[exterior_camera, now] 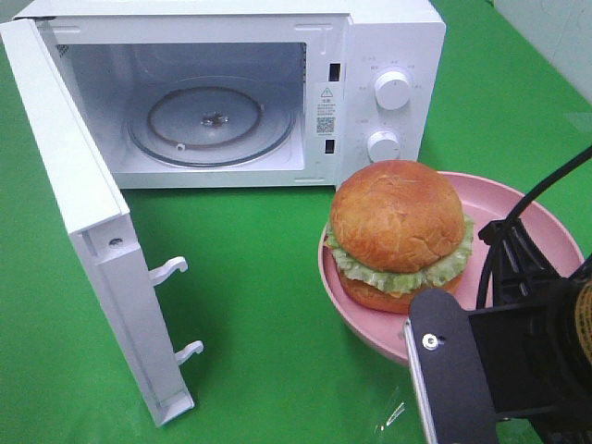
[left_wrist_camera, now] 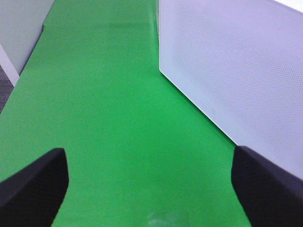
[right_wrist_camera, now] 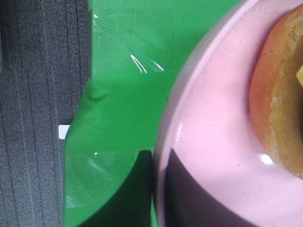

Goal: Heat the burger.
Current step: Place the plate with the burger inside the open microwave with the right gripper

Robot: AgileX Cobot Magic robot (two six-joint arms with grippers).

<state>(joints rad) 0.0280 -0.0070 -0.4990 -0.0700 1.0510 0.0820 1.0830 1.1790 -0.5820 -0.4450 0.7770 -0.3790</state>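
Microwave [exterior_camera: 388,55] stood at back of the green cloth [exterior_camera: 250,305], door [exterior_camera: 74,185] swung wide to the left, glass turntable [exterior_camera: 211,125] w/ nothing on it. We judged opening done and loading in hand. Pink plate [exterior_camera: 527,213] was held up off the cloth by the right pincer, in front of the control knobs, right of the cavity mouth. The burger [exterior_camera: 398,217] sat on it toward the microwave side, bun up, lettuce frill showing, not yet inside. Next move, as we read it: keep plate w/ burger level, carry it left and back thru the opening, and set it on the turntable clear of the door frame. Then the door has to be shut and a knob turned. Risk noted: burger could slide if the plate tips. Right pincer [exterior_camera: 435,338] was at the plate's near rim, jaws closed tight. Right wrist view gave only the rim, the burger's edge and a dark patch across the rim, but the jaws pinched the rim. Left pincer [left_wrist_camera: 149,189] hung low over bare cloth, fingertips [left_wrist_camera: 33,184] set wide apart, nothing betw. them and touching nothing. A white dotted panel [left_wrist_camera: 236,71] stood just beside it, prob. the door's outer face, tho we couldn't be sure.
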